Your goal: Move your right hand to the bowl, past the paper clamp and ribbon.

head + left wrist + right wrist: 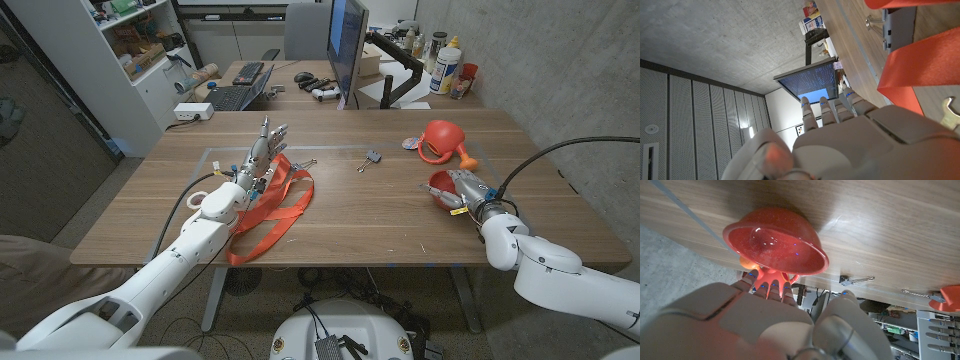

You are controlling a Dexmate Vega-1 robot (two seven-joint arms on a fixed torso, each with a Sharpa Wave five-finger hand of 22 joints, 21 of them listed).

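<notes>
wooden table [400, 215] | concrete wall [560, 60] | monitor [347, 45] behind

Overhead head view; two close wrist views

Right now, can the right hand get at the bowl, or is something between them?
Probably yes. The right hand is already at the red bowl, its fingertips close under the rim with nothing between them. The paper clamp and ribbon lie off toward the left hand.
</notes>
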